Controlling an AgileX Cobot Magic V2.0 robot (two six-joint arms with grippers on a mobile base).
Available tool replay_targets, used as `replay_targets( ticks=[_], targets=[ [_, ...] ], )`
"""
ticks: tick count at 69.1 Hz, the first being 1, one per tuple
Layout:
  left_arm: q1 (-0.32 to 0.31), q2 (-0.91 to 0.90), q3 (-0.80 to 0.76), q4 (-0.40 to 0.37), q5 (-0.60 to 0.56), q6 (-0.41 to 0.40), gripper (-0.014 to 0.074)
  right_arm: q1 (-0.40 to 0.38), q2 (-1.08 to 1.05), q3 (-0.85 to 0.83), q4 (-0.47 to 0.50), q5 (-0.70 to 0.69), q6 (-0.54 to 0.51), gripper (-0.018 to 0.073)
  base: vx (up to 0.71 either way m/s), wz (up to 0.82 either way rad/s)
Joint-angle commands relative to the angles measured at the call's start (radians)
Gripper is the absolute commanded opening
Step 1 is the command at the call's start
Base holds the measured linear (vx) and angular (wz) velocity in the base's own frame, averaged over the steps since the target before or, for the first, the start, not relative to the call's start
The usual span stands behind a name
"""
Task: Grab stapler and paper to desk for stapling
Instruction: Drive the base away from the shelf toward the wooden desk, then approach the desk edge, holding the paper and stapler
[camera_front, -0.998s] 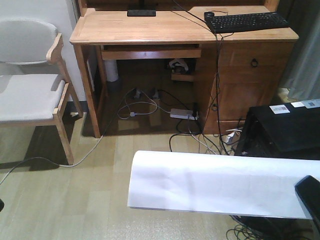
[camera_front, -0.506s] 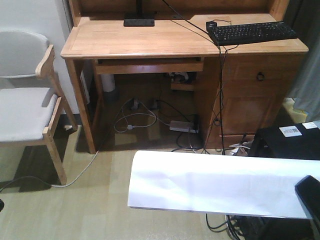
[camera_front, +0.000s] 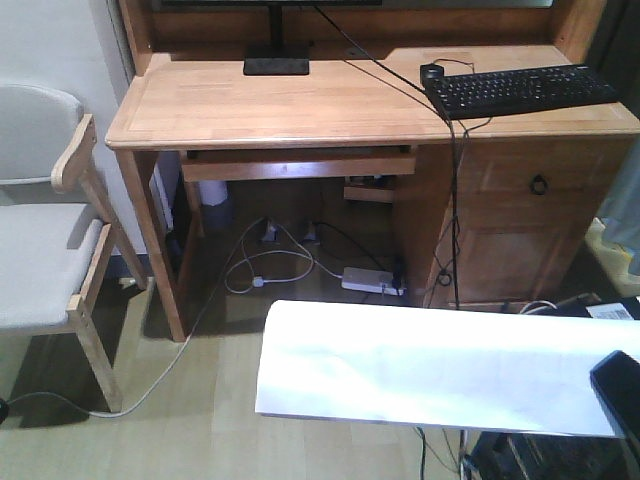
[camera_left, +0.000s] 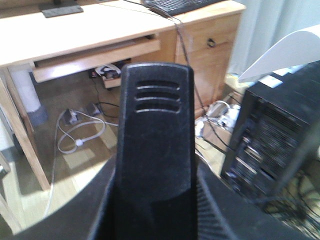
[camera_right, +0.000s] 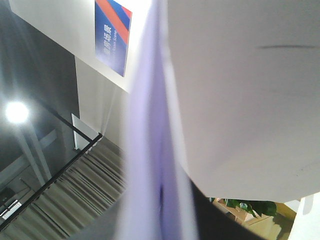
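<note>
The paper (camera_front: 420, 365) hangs flat in the air in front of the desk (camera_front: 300, 105), short of its front edge and well below its top. It is a broad white sheaf lying crosswise. Its right end meets the right gripper (camera_front: 618, 385), which is clenched on it. In the right wrist view the sheets (camera_right: 240, 100) fill much of the frame from very near and are blurred at the edge.

The stapler (camera_left: 155, 125) shows in the left wrist view, as a narrow black body with three slots near its top. It stands in front of the desk, off the top, and points toward the desk's knee space. The left gripper (camera_left: 155, 200) grasps it, with dark blurred fingers (camera_left: 102, 210) pressed against its sides.

On the desk's right end lies a black keyboard (camera_front: 520, 90), and at the back of the desk stands a monitor foot (camera_front: 277, 65). A pull-out tray (camera_front: 300, 165) sits under the top. A power strip (camera_front: 372, 279) with loose cables lies on the floor beneath the desk. A grey chair (camera_front: 40, 260) stands left of the desk. A black computer tower (camera_left: 270, 135) stands on the floor to the desk's right.
</note>
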Motion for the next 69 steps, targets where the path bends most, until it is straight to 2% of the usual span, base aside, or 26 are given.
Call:
replay_targets(
  ticks=[1,69],
  targets=[
    [-0.003,0.014,-0.027,-0.007,-0.111,-0.008,-0.0006,-0.004,0.005,0.005,-0.001,-0.070,-0.010,-0.0005,0.24,0.06],
    [-0.003,0.014,-0.027,-0.007,-0.111,-0.008,-0.0006,-0.004,0.005,0.005,-0.001,-0.070,-0.010,-0.0005,0.21,0.07]
  ],
)
